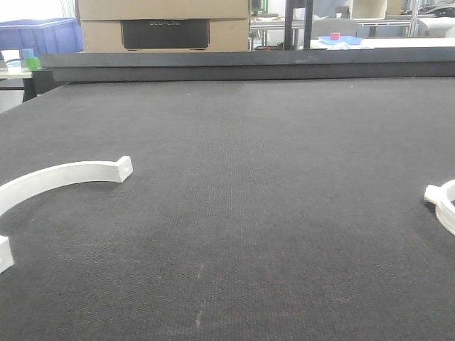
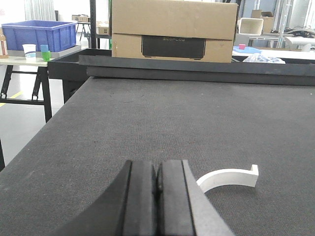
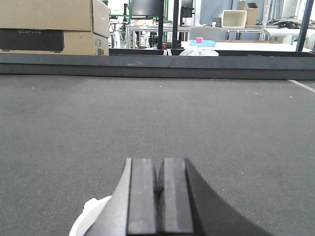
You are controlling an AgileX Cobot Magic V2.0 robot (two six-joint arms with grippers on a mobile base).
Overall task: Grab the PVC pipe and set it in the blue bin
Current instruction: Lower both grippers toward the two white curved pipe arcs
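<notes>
Not started: left end effector (image 2: 157,196) and right end effector (image 3: 160,191) both closed, empty. Curved white PVC pipe (image 2: 229,176) lies on worktop (image 2: 197,113), well before cardboard box (image 2: 172,29); blue bin (image 2: 39,34) left of box.

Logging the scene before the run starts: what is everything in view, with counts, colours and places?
curved pieces: 2, white, on the table, one at the left edge, one at the right edge
table: 1, dark grey matting, fills the foreground
blue bin: 1, blue, on a side stand, far left rear
cup: 1, white, in front of the bin
cardboard box: 1, brown with a black panel, behind the far edge
left tool: 1, black, shut, empty
right tool: 1, black, shut, empty
</notes>
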